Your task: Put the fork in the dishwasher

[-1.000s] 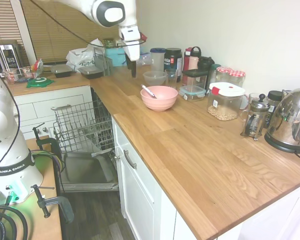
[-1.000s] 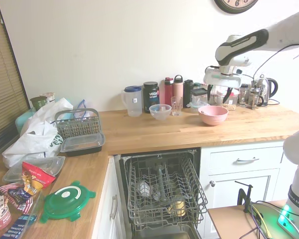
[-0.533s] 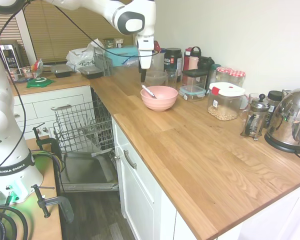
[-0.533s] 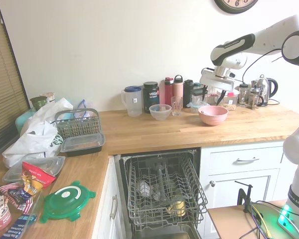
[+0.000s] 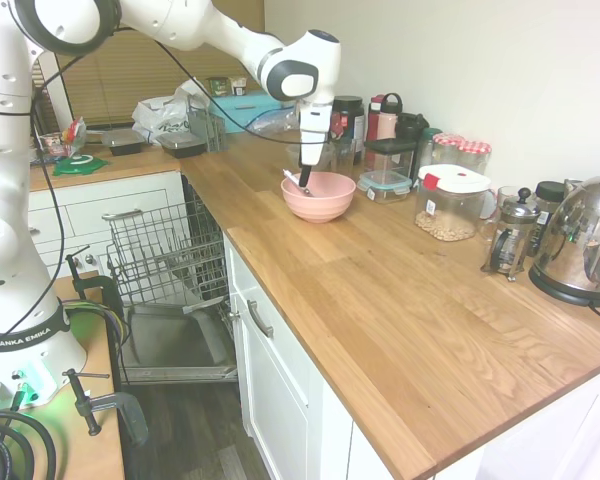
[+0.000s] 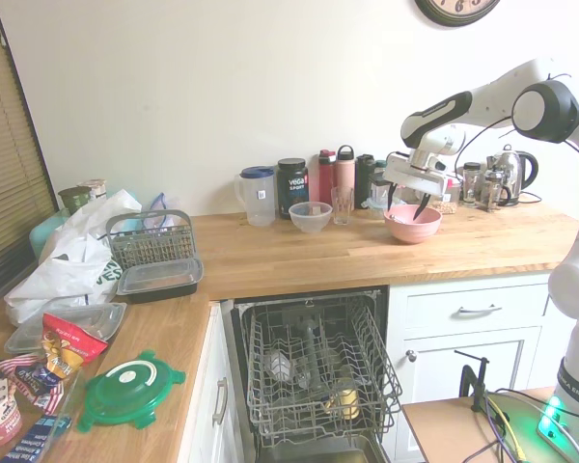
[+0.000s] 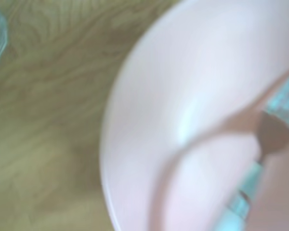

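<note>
Fork [image 5: 293, 179] is propped in the pink bowl [image 5: 320, 196], handle leaning over the rim on the dishwasher side, on the wooden surface [image 5: 410, 300]. Gripper [image 6: 406, 203] is positioned just above the bowl, jaws spread apart, nothing held. Risks: thin handle could be missed or slip, or the bowl could be nudged. Dishwasher [image 6: 314, 371] is open, rack pulled out.

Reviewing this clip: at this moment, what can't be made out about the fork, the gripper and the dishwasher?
- Slender silvery fork: only its handle shows over the pink bowl rim in the first exterior view; contact with the gripper is too small to tell.
- Second exterior view: the bowl wall hides most of the fork.
- Wrist view: blurred; fork tines barely readable.
- Dishwasher with its grey wire rack: bottom cut off by the second exterior view's edge.
</note>
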Robot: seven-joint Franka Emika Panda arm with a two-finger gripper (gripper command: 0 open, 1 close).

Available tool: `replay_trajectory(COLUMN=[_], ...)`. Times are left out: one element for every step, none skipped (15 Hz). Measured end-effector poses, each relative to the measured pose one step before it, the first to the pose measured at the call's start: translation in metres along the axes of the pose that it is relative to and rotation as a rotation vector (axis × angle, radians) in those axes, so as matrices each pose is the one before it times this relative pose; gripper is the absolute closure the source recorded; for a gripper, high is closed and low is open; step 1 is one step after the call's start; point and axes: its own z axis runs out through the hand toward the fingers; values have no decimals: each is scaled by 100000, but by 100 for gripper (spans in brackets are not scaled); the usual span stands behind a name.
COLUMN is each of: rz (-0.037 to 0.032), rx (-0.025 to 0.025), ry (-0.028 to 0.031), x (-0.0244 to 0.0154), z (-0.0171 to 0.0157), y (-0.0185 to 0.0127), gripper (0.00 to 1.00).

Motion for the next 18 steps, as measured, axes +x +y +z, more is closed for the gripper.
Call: replay_trajectory(rz=[2740, 1819, 1267, 755, 222, -85, -279, -162, 18, 112, 234, 287, 331, 313, 225, 112, 86, 41], rx=[57, 297, 35, -478, -702, -1105, -1394, -1570, -1430, -1054, -704, -268, -49, 42, -40, -108, -120, -90], ry=[304, 287, 287, 136, 142, 311, 650, 578, 440, 137, -11, 31, 90, 111, 62, 4, -5, 18], x=[283, 437, 486, 391, 35, -142, -359, -510, -475, -370, -119, 93, 174, 167, 113, 41, 15, -15], z=[-41, -291, -391, -133, 221, 436, 729, 923, 892, 743, 484, 174, 29, -31, 1, 62, 64, 45], y=[19, 69, 125, 126, 79, 30, -46, -76, -85, -81, -42, -7, 7, 10, 9, -1, 0, -2], gripper=[0, 100, 100, 100, 0, 0, 100, 100, 100, 100, 100, 100, 100, 100, 100, 100, 100, 100])
